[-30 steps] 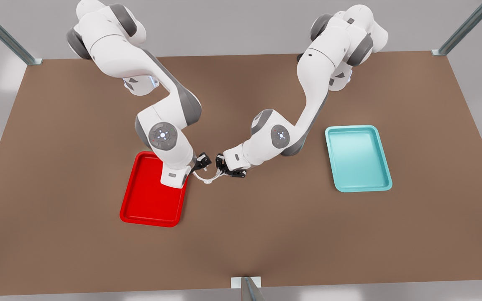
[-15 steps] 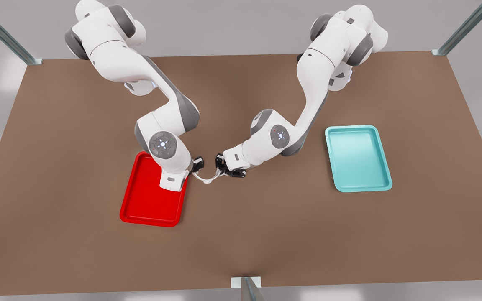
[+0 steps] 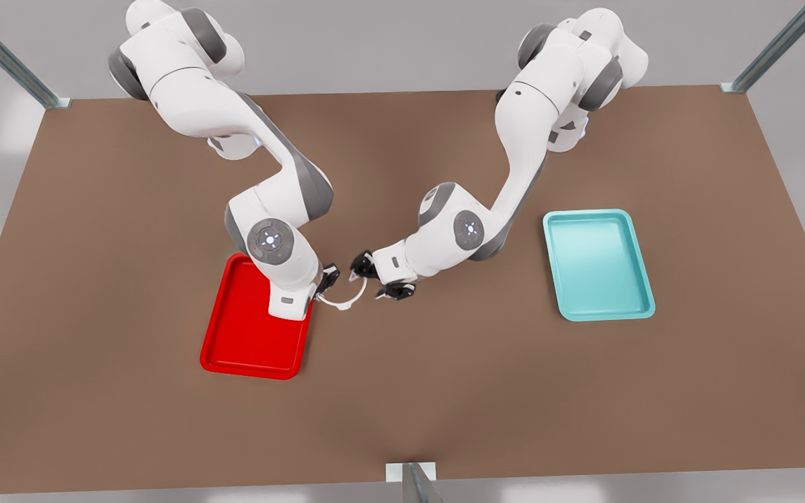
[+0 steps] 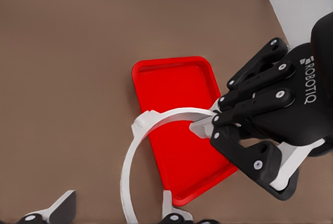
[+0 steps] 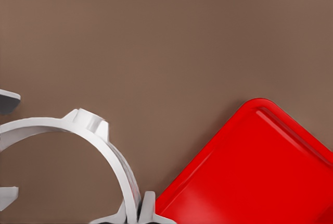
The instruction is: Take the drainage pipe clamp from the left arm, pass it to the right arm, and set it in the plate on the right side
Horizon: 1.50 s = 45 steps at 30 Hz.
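The right gripper [image 3: 328,283] pinches one end tab of the small thin white half-ring drainage pipe clamp [image 3: 346,302]. In the right wrist view its fingertips [image 5: 140,209] are pressed together on that tab, and the white band [image 5: 112,151] curves away from them over the brown table. The left wrist view shows the same black gripper [image 4: 208,125] from the far side, its jaws closed on the clamp's end, with the arc [image 4: 132,151] sweeping out from it.

The left gripper [image 3: 373,277] faces it from the front view's right. Its jaws are spread wide, one finger on either side of the clamp's free end and neither clearly touching it. In its own wrist view the two pale fingertips [image 4: 58,206] stand apart with the band passing between them.

The clamp hangs in the air between the two grippers, above the table and just beside the near long edge of the glossy red rectangular tray with rounded corners [image 3: 242,339]. The right arm's wrist is over that tray's corner.

On the flat brown tabletop [image 3: 444,384], a same-sized teal tray [image 3: 598,265] lies well apart, toward the front view's right.
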{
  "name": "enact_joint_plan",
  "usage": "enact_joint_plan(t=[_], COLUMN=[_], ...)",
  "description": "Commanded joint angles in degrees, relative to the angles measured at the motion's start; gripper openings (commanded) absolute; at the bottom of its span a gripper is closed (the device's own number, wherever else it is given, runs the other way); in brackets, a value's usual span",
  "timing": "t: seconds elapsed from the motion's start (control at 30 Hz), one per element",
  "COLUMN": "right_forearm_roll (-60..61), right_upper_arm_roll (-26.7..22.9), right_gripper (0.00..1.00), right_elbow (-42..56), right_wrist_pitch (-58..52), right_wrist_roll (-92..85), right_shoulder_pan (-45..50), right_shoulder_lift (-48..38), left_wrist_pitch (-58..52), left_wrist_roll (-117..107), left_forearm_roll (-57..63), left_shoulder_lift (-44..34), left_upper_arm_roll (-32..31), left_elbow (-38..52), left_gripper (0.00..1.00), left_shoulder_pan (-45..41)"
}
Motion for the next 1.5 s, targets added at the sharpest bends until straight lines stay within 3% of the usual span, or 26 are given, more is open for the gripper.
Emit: enact_joint_plan(t=[0.0, 0.07, 0.23, 0.37, 0.53, 0.6, 1.47], right_forearm_roll=[-0.32, -0.32, -0.5, -0.59, -1.64, -1.64, -1.82], right_upper_arm_roll=[0.01, 0.01, 0.01, -0.07, 0.01, -0.07, 0.01], right_gripper=[0.21, 0.21, 0.21, 0.21, 0.21, 0.21, 0.21], right_elbow=[-0.03, -3.8, -15.41, -19.19, -22.0, -21.91, -20.16], right_wrist_pitch=[-1.38, -1.47, -0.77, -0.77, 0.29, 0.38, -3.76], right_wrist_roll=[-1.87, -1.16, 2.0, 2.0, 2.0, 2.0, 6.04], right_shoulder_pan=[-0.53, -2.46, -8.52, -14.41, -21.97, -22.15, -22.24], right_shoulder_lift=[-0.21, -2.76, -9.79, -10.14, -6.98, -6.72, 1.37], left_wrist_pitch=[-0.2, -4.5, -23.13, -41.5, -48.71, -48.54, -46.87], left_wrist_roll=[-4.66, -5.54, -1.05, -1.23, 4.21, 4.13, -5.36], left_forearm_roll=[1.99, 1.72, 2.51, 30.45, 29.76, 29.85, 32.93], left_shoulder_lift=[-0.17, -1.84, -5.89, -10.19, -21.26, -27.77, -23.47], left_upper_arm_roll=[-0.01, -0.09, 0.43, 2.45, 4.91, 5.36, 5.0], left_elbow=[0.03, 0.12, 0.29, 0.29, -0.58, -7.08, -6.56], left_gripper=[1.0, 1.0, 1.0, 1.0, 1.0, 1.0, 1.0], left_shoulder_pan=[0.08, 0.87, 13.35, 22.67, 34.19, 33.92, 33.57])
